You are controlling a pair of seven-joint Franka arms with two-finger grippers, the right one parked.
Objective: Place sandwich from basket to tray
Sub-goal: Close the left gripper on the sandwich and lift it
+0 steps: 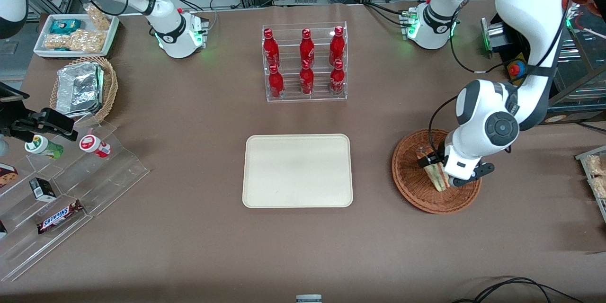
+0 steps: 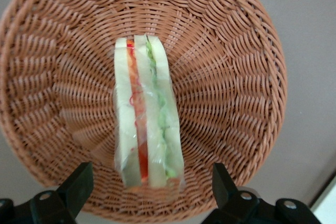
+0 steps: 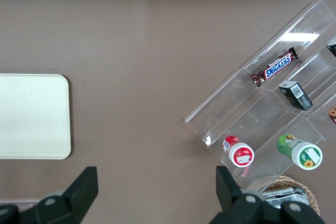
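The sandwich point(image 1: 438, 176), a wrapped wedge of white bread with red and green filling, lies in the reddish-brown wicker basket point(image 1: 411, 188) toward the working arm's end of the table. My left gripper point(image 1: 440, 166) hangs just over it. In the left wrist view the gripper point(image 2: 151, 184) is open. Its two black fingers point(image 2: 79, 182) stand wide on either side of the sandwich's point(image 2: 147, 124) broad end without touching it. The basket point(image 2: 236, 77) fills that view. The cream tray point(image 1: 297, 170) lies flat and bare beside the basket, at the table's middle.
A clear rack of red bottles point(image 1: 305, 64) stands farther from the front camera than the tray. Toward the parked arm's end are a clear stepped shelf with snacks point(image 1: 61, 220), a tan basket with foil containers point(image 1: 83, 87) and a white snack tray point(image 1: 75, 33).
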